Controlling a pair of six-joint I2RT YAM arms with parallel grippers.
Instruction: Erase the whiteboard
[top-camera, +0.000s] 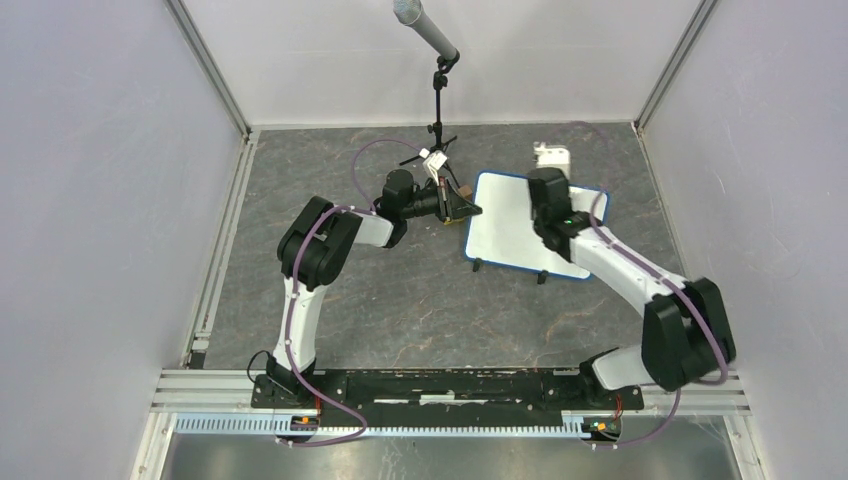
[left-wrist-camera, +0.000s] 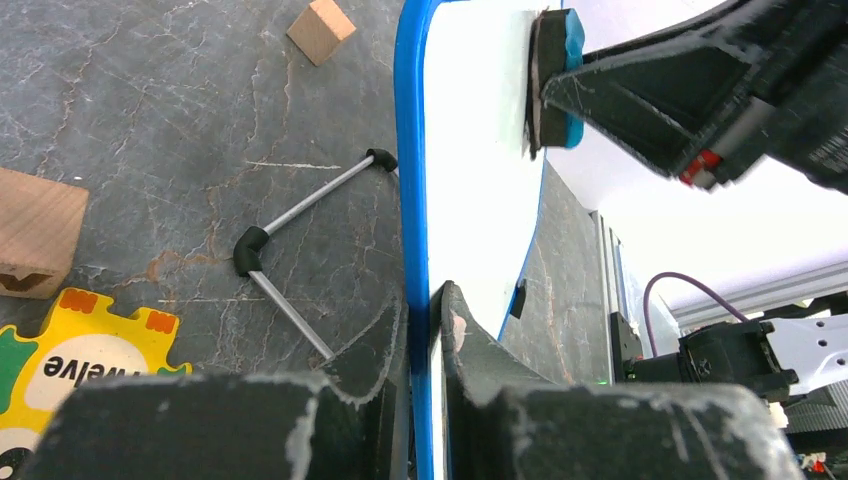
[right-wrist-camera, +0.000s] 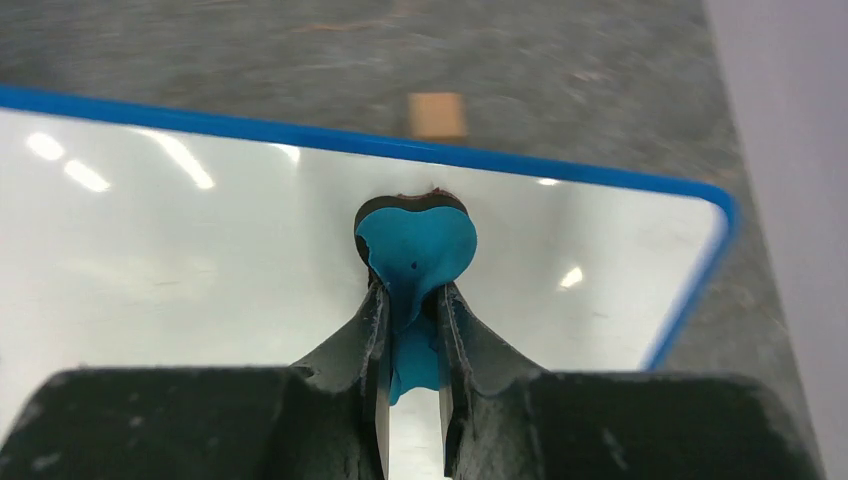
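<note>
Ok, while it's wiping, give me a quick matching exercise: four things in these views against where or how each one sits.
Things:
1. whiteboard
2. eraser
3. left fingers
4. yellow puzzle piece

Places or states:
A. gripped by the right fingers, against the white face
B. clamped on the blue rim
C. flat on the table beside a wooden block
D. white face showing no marks

Pairs: 1-D, 2-A, 3-B, 4-C
</note>
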